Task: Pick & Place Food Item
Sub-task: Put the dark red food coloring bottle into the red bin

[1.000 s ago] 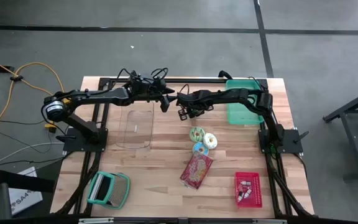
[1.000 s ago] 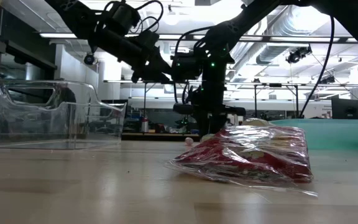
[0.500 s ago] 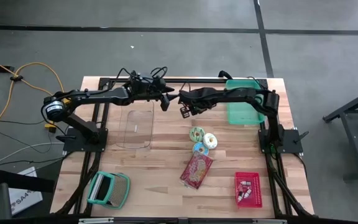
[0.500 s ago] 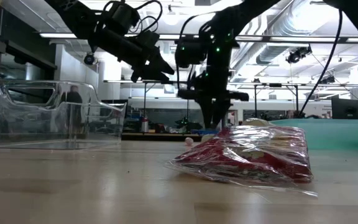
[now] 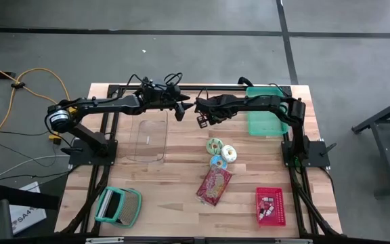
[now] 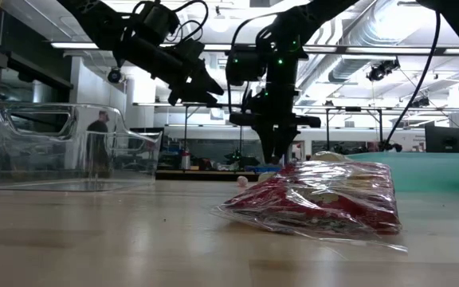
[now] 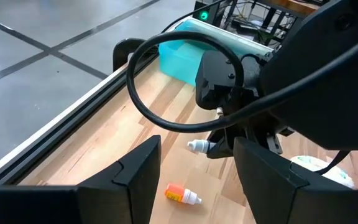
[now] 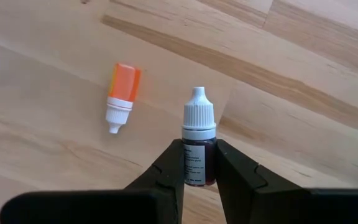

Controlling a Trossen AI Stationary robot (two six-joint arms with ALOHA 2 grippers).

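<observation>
**A:** Since a second ago our right gripper (image 8: pixel 197 163) has lifted off the wood and shifted toward the far edge of the table (image 5: pixel 181 169); our left gripper (image 5: pixel 179 110) hasn't budged. Agreed?

**B:** Agreed. We have the right jaws narrow, pinched on the small dark dropper bottle (image 8: pixel 197 146) around its body, with the white cap sticking out past the fingertips. It hangs clear of the wood, at the far middle of the table.

**A:** How do we judge it handles?

**B:** Light and rigid, we think, with smooth plastic sides that could slip or swivel in a two-point pinch. Holding the labelled body is better than the tapered cap.

**A:** And the orange dropper bottle (image 8: pixel 122 94)?

**B:** It lies on its side on the wood, just beside the held one and apart from it. Likely the same feel, and it can roll, so we'd close across the body.

**A:** Left jaws?

**B:** Half open, holding nothing, hovering just left of the right gripper.
</observation>
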